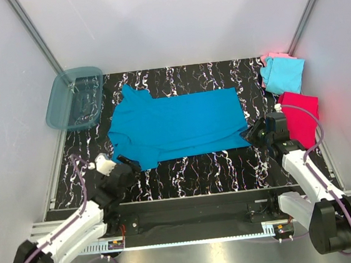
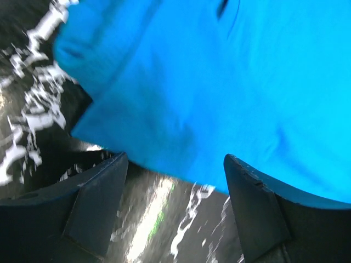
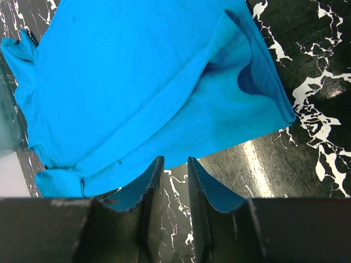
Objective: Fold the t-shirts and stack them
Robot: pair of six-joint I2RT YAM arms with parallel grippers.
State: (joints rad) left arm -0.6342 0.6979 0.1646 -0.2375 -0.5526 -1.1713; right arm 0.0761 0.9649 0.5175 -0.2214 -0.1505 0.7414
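The teal-blue t-shirt (image 1: 178, 128) is lying spread across the centre of the black marbled table (image 1: 192, 167). At lower left, the left gripper (image 2: 175, 181) is holding its jaws wide apart at the shirt's edge. The right gripper (image 3: 174, 181), centre right, is keeping its jaws nearly together, empty, just off the hem

Black white-veined marble tabletop (image 1: 192, 167); plain white walls (image 1: 170, 19); metal corner posts (image 1: 33, 30).
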